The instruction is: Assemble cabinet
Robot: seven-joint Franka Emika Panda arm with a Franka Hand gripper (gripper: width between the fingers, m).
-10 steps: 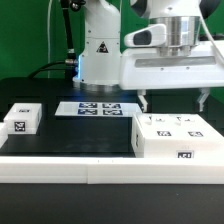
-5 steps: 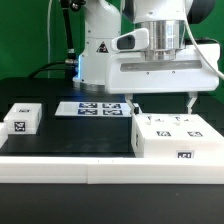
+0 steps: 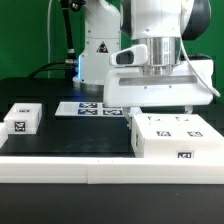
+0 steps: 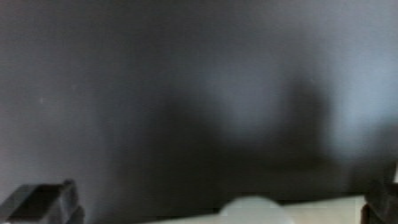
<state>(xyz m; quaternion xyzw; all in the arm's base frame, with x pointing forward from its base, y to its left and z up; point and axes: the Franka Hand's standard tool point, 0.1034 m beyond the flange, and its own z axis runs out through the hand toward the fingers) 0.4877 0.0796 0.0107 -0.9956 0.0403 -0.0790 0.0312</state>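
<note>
Lowering just behind the cabinet box at the counter's 4 o'clock, the end effector is spread wide, probably so it can go down around the knob on the box's far side. The small tagged block sits well apart at 9 o'clock.

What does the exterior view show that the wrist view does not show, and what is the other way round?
Only the exterior view shows the large cabinet box with its tags, the small tagged block, the marker board, the long white rail and the robot base. Only the wrist view shows a close, blurred dark surface and a pale patch, too blurred to name. Both show the gripper, open, with its fingers wide apart.
</note>
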